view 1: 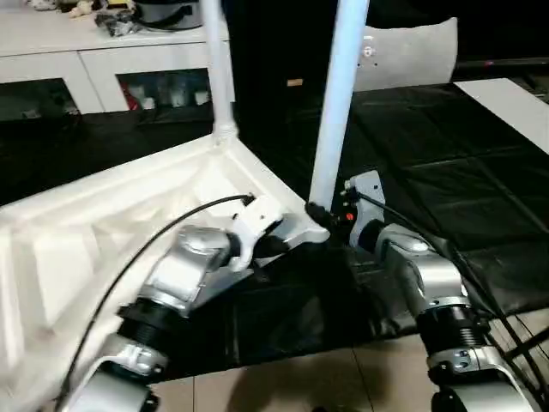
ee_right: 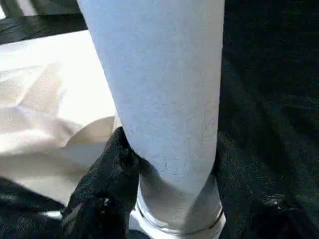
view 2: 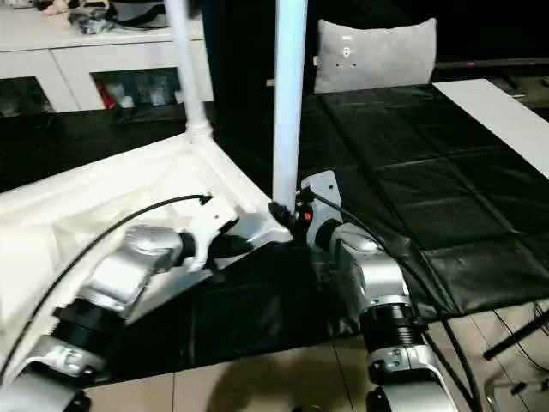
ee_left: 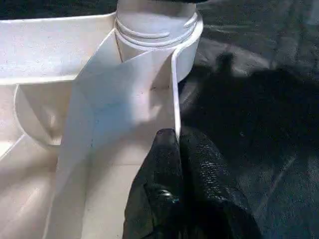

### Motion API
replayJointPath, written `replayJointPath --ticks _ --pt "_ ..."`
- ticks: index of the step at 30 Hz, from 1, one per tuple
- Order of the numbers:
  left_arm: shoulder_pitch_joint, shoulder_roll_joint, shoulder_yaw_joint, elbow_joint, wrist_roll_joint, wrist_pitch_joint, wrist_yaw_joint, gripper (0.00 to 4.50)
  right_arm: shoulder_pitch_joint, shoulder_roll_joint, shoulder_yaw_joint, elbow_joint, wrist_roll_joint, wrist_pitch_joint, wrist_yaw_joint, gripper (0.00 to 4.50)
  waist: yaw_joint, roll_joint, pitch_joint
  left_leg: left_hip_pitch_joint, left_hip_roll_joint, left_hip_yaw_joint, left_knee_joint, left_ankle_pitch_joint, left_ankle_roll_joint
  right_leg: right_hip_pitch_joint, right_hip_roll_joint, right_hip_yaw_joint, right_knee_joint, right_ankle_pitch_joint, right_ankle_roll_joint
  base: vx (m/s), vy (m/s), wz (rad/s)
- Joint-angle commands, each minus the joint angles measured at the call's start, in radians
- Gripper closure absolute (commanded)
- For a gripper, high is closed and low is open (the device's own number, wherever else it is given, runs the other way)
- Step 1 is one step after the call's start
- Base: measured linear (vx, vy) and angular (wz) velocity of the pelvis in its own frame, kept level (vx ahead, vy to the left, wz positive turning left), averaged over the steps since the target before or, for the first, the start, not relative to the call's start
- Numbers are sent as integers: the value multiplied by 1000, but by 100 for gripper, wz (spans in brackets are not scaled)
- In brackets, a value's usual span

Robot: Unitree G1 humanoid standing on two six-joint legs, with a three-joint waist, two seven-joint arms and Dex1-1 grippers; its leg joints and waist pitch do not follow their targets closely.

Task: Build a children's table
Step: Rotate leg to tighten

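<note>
I'm looking down over both forearms at the table top [view 1: 94, 215], which is lying upside down with its ribbed underside facing up, resting on the black mat [view 1: 480, 189] and reaching off to my left. Two legs are standing upright in its corner sockets: the near leg [view 1: 334, 112] at the corner closest to my grippers, the far leg [view 1: 219, 69] at the next corner back.

My left gripper [ee_left: 178, 142] is sitting at the near corner with its two black fingers pressed together, pinching the thin upright rim of the table top just beside the socket. The socket's ringed collar is showing right past the fingertips in the left wrist view.

My right gripper [ee_right: 169, 174] is clamped around the base of the near leg, one finger [ee_right: 107, 184] pressed against each side of the tube, just above where it is entering the socket.

Behind the work a white cabinet [view 1: 94, 60] with glass doors is running along the back. A grey cushion [view 2: 377, 53] is propped up beyond the mat, and a white board [view 2: 497, 112] is lying on the mat's right side.
</note>
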Motion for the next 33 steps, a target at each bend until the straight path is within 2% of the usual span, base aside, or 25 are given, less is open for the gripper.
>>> replayJointPath --ticks 1,4,7,10,12,15,16,18,19,20,21,24,25,28,30,33 --pt "-22 -28 -40 -27 -21 -11 -30 450 14 39 22 6 10 8 13 183 8 -7 -60 -21 22 -1 -64 -72 88 69 -65 60 -84 -358 -74 0 0 0" --pt "-13 8 -59 -31 -2 -42 -64 450 38 19 30 -35 30 -5 66 142 12 -3 -59 -18 24 -2 -65 -84 87 69 -67 61 -84 -361 -75 0 0 0" --pt "-7 41 -66 -25 -3 -75 -94 450 60 -19 41 -63 47 -23 140 131 16 -1 -58 -17 26 -3 -67 -95 90 69 -67 62 -84 -358 -76 0 0 0" --pt "-5 90 -76 -7 -6 -138 -154 450 92 -103 67 -108 75 -45 290 99 24 -3 -57 -14 25 -1 -66 -115 95 69 -67 63 -90 -381 -63 0 0 0" --pt "-6 97 -78 -2 -6 -147 -164 450 96 -115 68 -114 76 -46 314 77 28 -3 -57 -16 27 -1 -67 -106 96 69 -68 63 -86 -373 -71 0 0 0" --pt "-18 135 -93 30 -1 -215 -222 450 108 -189 82 -133 78 -46 423 58 36 -4 -57 -13 26 -1 -66 -103 96 68 -65 64 -87 -372 -70 0 0 0" --pt "-23 162 -110 47 2 -266 -269 450 111 -236 95 -133 75 -60 491 46 40 -5 -58 -14 27 -2 -66 -103 100 70 -66 65 -84 -368 -68 0 0 0" --pt "-25 175 -119 52 2 -287 -295 450 111 -258 101 -131 74 -68 523 25 43 -4 -58 -14 29 -2 -66 -100 100 69 -67 66 -82 -363 -71 0 0 0" --pt "-27 201 -139 58 -3 -334 -355 450 107 -300 111 -124 79 -83 590 25 50 -6 -57 -15 27 -1 -66 -98 103 69 -68 65 -83 -367 -73 0 0 0" --pt "-27 205 -142 59 -3 -339 -362 450 107 -306 112 -123 80 -86 599 25 52 -6 -58 -14 28 0 -65 -98 101 69 -68 65 -83 -369 -73 0 0 0" --pt "-28 225 -157 64 -9 -399 -418 450 98 -336 119 -113 85 -110 653 25 57 -7 -59 -13 30 0 -65 -96 103 67 -68 66 -81 -369 -74 0 0 0" --pt "-31 243 -174 70 -9 -445 -470 450 90 -359 127 -109 99 -117 717 25 65 -7 -59 -13 35 -1 -66 -93 106 67 -69 68 -76 -349 -86 0 0 0" --pt "-33 252 -184 73 -8 -472 -498 450 88 -369 133 -110 104 -121 745 52 68 -9 -59 -12 35 0 -66 -92 106 67 -70 68 -75 -348 -90 0 0 0" --pt "-39 277 -214 77 -7 -521 -570 450 91 -389 154 -117 118 -123 821 65 77 -9 -60 -11 38 1 -66 -87 104 66 -71 69 -73 -345 -95 0 0 0" --pt "-43 283 -223 78 -10 -537 -600 450 91 -396 165 -113 118 -124 850 94 81 -10 -60 -12 38 2 -66 -82 100 67 -71 70 -71 -339 -99 0 0 0" --pt "-50 288 -236 81 -14 -567 -630 450 88 -396 175 -102 123 -131 881 113 85 -10 -60 -13 38 1 -66 -83 95 67 -72 70 -71 -346 -96 0 0 0"
